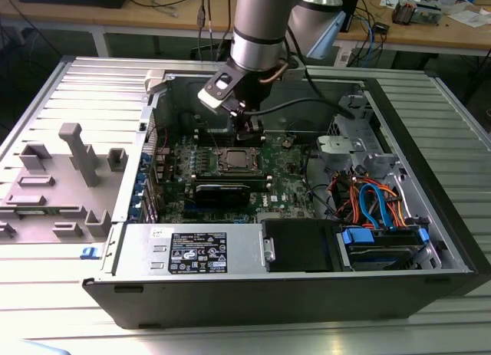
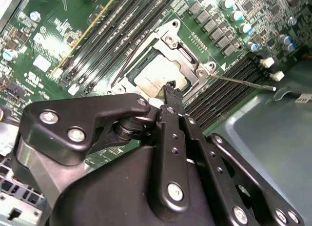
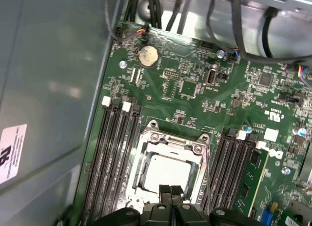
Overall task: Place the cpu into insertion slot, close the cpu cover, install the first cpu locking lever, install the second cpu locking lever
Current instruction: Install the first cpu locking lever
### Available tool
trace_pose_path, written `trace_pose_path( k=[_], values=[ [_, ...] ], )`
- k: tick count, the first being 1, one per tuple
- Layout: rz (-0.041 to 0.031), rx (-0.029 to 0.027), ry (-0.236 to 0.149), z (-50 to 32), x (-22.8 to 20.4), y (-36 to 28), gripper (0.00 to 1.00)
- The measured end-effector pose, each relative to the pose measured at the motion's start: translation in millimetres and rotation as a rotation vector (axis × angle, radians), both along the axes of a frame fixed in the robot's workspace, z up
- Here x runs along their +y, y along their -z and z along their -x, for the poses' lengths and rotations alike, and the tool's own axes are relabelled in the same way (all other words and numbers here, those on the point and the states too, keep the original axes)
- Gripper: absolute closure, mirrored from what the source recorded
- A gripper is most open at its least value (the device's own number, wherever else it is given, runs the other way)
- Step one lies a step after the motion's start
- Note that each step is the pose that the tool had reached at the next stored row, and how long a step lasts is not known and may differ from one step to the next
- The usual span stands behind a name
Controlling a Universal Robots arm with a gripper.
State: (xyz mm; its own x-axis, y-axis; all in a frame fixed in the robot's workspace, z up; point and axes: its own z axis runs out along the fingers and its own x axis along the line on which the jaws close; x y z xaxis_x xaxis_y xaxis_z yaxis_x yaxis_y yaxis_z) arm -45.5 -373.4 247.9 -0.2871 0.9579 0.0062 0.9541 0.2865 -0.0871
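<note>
Gripper (image 3: 171, 191) poised above the socket, with the cpu (image 3: 165, 171) already seated and the cpu cover (image 3: 171, 143) down over it.
In both wrist views the chip's silvery top shows through the window of the silver frame plate, which lies flat on the insertion slot (image 2: 163, 72) in the middle of the green motherboard (image 3: 195, 84); the slot sits between two banks of black memory slots (image 3: 114, 153). Fingertips are pressed together with nothing between them. One thin wire locking lever (image 2: 243, 82) stands out loose over the memory slots, so I judge the lever step in hand: hooking it calls for a precise push down and sideways under its catch. In the exterior view the arm (image 1: 257, 25) hangs over the open computer case (image 1: 414, 133).
</note>
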Motion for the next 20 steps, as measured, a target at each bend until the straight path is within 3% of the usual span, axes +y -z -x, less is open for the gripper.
trace_pose_path(
  k=[5,7,10,20],
  values=[
    [0.0000,0.0000,-0.086,0.0,0.0,0.0,0.89],
    [0.0000,0.0000,-0.152,0.0,0.0,0.2,0.89],
    [-0.0007,0.0000,-0.210,0.0,0.0,0.2,0.89],
    [-0.0012,0.0000,-0.373,0.0,0.0,0.7,0.89]
  ],
)
